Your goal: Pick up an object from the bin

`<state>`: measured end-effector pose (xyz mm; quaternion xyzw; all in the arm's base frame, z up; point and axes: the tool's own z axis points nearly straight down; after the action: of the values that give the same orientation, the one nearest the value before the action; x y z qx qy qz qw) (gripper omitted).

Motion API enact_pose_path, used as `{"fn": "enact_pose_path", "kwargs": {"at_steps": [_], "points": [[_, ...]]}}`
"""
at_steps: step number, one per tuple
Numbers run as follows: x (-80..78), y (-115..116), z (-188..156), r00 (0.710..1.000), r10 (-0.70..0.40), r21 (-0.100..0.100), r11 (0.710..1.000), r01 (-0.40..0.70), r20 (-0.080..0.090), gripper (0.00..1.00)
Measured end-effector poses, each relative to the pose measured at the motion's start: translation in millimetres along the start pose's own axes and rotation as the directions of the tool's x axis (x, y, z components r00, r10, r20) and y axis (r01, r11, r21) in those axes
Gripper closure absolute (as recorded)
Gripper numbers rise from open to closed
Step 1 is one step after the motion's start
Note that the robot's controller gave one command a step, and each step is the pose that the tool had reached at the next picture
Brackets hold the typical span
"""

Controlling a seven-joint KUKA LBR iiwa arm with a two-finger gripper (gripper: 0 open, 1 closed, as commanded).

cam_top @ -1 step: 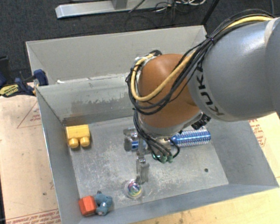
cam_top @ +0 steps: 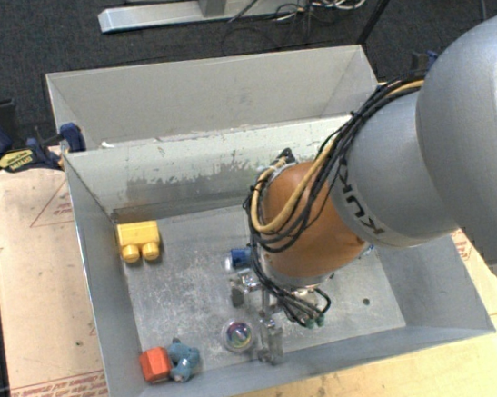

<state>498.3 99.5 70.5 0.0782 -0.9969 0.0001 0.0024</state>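
My gripper [cam_top: 267, 332] hangs low over the front middle of the bin floor, under the arm's orange cover. Just to its left, almost touching it, lies a small round shiny thing [cam_top: 238, 336] with a purple-green glint. A small blue thing [cam_top: 237, 260] lies behind the gripper, half hidden by the arm. I see nothing held in the gripper.
A yellow block with two studs [cam_top: 139, 241] sits at the back left. An orange-red block [cam_top: 154, 365] and a pale blue toy [cam_top: 184, 362] lie together in the front left corner. The arm covers the right half of the bin.
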Motion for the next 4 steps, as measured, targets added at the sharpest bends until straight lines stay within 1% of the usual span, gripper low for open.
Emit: {"fn": "enact_pose_path", "kwargs": {"at_steps": [1,2,3,4], "points": [[-15.6,40,-25,0.982,0.188,-0.004,0.982,-0.188,0.007,0.0],[0.1,108,-1,0.937,0.348,-0.008,0.937,-0.348,0.013,0.0],[2.2,106,1,0.936,0.352,-0.003,0.936,-0.352,0.004,1.0],[-8.5,101,0,0.936,0.352,-0.004,0.936,-0.352,0.005,1.0]]}}
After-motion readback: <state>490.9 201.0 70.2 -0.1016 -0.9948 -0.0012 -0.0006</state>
